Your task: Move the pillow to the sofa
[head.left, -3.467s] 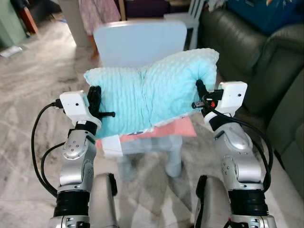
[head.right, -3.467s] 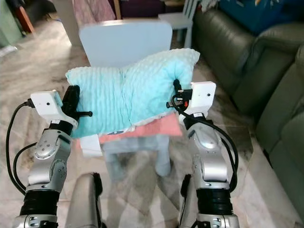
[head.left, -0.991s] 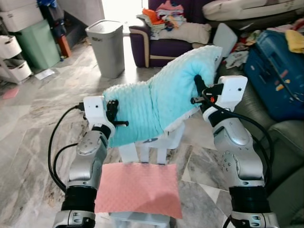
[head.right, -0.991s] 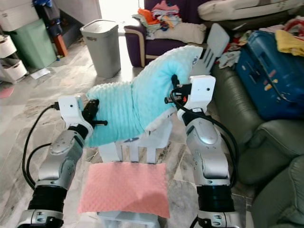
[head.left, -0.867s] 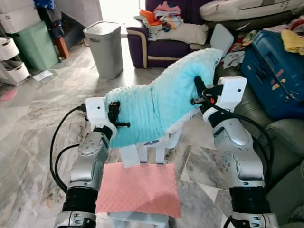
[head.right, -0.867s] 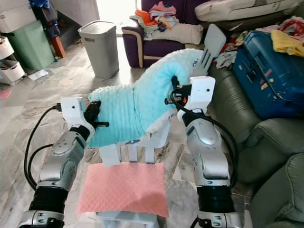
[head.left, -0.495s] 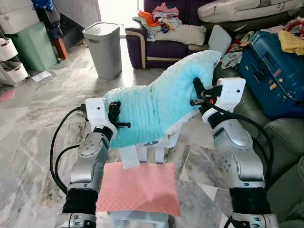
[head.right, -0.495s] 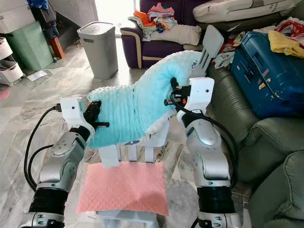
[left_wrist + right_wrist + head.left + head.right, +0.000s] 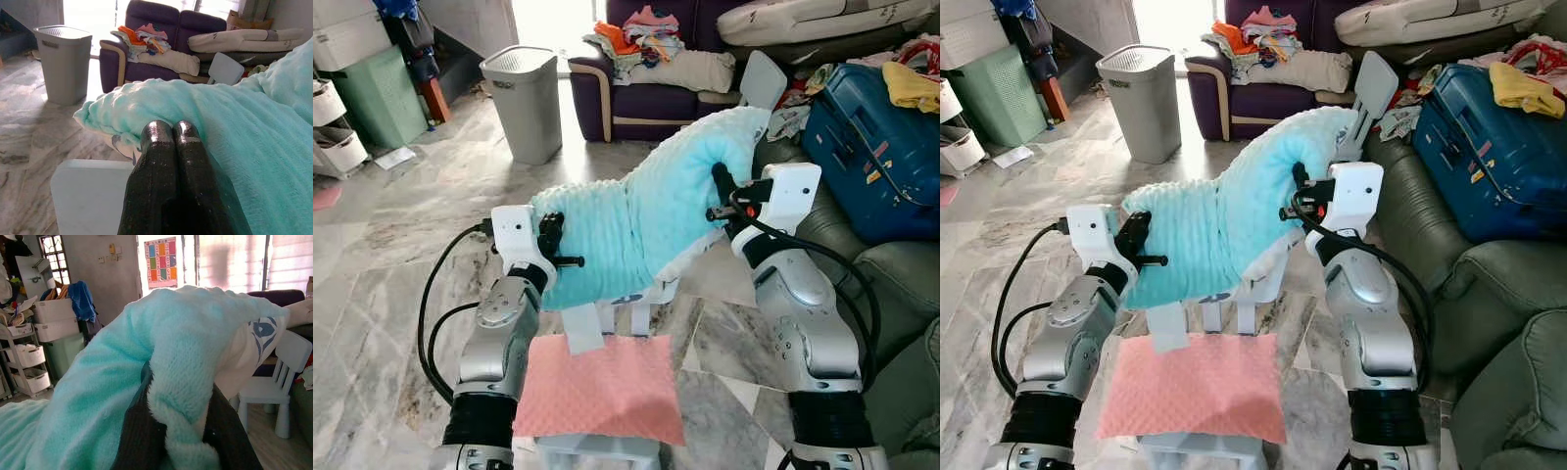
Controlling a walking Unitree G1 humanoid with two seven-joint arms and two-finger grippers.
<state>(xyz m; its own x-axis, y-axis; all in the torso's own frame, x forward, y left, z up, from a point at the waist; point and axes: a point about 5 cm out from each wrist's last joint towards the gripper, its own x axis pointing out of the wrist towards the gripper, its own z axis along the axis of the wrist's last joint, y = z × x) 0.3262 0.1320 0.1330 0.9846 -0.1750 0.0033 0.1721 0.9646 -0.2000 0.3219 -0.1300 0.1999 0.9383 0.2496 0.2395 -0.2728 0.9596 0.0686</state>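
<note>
Both end effectors, left end effector and right end effector, pinch my fluffy turquoise pillow end to end; the dark green leather sofa lies rightward, nearer my right arm.

Right gripper: its 2 fingertips are buried in the pillow fold. Chair under the pillow mostly covered; sofa cut by frame edge.

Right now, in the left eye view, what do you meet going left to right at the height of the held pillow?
Left gripper → turquoise pillow, held up between both arms → right gripper → blue suitcase on the green sofa.
</note>
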